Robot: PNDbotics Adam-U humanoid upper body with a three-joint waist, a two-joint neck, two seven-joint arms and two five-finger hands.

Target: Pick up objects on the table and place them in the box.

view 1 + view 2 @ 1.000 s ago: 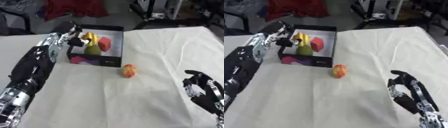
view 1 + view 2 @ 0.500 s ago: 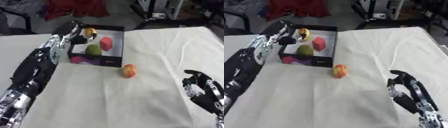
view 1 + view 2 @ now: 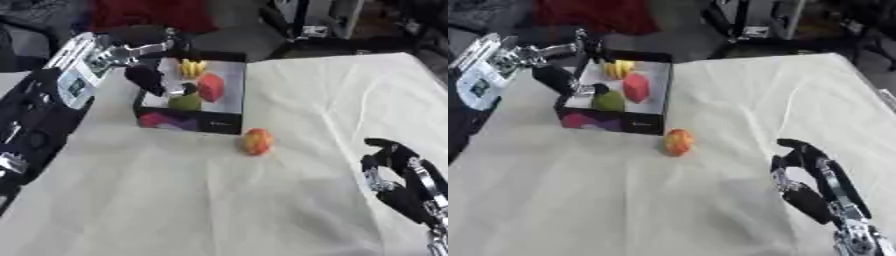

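Observation:
A black box (image 3: 189, 123) with a colourful front stands at the table's far left. Inside it lie a yellow fruit (image 3: 192, 66) at the far end, a red object (image 3: 210, 87) and a green fruit (image 3: 185, 101). An orange-red fruit (image 3: 256, 141) sits on the white cloth just right of the box's front corner. My left hand (image 3: 131, 53) hovers over the box's left wall, fingers spread and holding nothing, its thumb hanging down inside the wall. My right hand (image 3: 815, 175) rests open at the lower right, far from the fruit.
Beyond the table's far edge are a red cloth (image 3: 149, 12) and dark chair and equipment frames (image 3: 315, 25). The white cloth (image 3: 219, 200) stretches bare from the middle to the near edge.
The yellow fruit, held by my left hand over the box before, now lies at the box's far end. The left hand has opened and drawn back left. The right hand has stayed put.

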